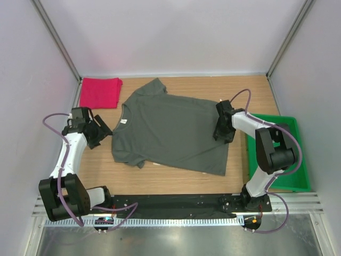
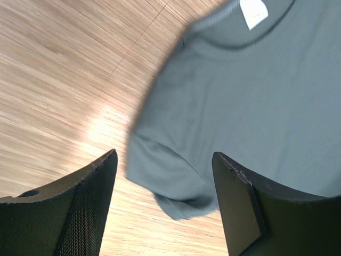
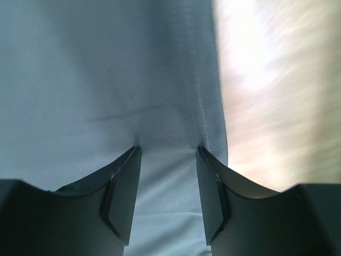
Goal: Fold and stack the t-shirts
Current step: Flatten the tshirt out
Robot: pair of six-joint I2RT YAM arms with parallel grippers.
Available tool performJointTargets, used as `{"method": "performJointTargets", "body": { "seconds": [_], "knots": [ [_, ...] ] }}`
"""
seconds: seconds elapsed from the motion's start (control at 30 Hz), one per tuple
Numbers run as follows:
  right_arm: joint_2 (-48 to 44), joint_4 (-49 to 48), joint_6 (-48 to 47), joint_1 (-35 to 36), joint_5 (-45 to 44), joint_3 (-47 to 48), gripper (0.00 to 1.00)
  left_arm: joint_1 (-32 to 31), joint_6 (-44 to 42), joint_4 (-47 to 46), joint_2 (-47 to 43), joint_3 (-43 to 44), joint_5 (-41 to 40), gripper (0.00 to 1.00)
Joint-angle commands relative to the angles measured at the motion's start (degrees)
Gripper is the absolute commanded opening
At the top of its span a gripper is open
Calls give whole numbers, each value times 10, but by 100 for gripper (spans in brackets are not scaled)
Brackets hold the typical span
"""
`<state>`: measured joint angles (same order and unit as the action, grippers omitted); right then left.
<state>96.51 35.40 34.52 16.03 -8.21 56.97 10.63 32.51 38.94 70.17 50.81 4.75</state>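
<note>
The dark grey-olive t-shirt [image 1: 170,130] lies spread flat in the middle of the table, collar to the left, hem to the right. The pinkish-red t-shirt [image 1: 99,92] sits folded at the back left corner. My left gripper [image 1: 104,133] hovers open just left of the grey shirt; in the left wrist view the gripper [image 2: 164,157] frames the lower sleeve [image 2: 170,176], with nothing held. My right gripper [image 1: 221,133] is down on the hem side; its jaws [image 3: 166,149] stand apart, tips pressed into the cloth [image 3: 106,69], which puckers between them.
A green plastic tray [image 1: 301,184] stands at the right edge, partly behind the right arm. White walls close in the back and both sides. Bare wooden table [image 2: 64,80] shows left of the shirt, with a white neck label [image 2: 253,13] at the collar.
</note>
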Motion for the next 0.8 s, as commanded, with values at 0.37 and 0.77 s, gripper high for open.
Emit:
{"method": "performJointTargets", "body": {
  "seconds": [0.37,0.77],
  "knots": [
    [13,86,-130,-21,-1,192,62,-5,73,-50,-12,-112,177,70],
    [-61,-181,4,288,246,14,53,-48,144,-84,-46,-177,161,64]
  ]
}}
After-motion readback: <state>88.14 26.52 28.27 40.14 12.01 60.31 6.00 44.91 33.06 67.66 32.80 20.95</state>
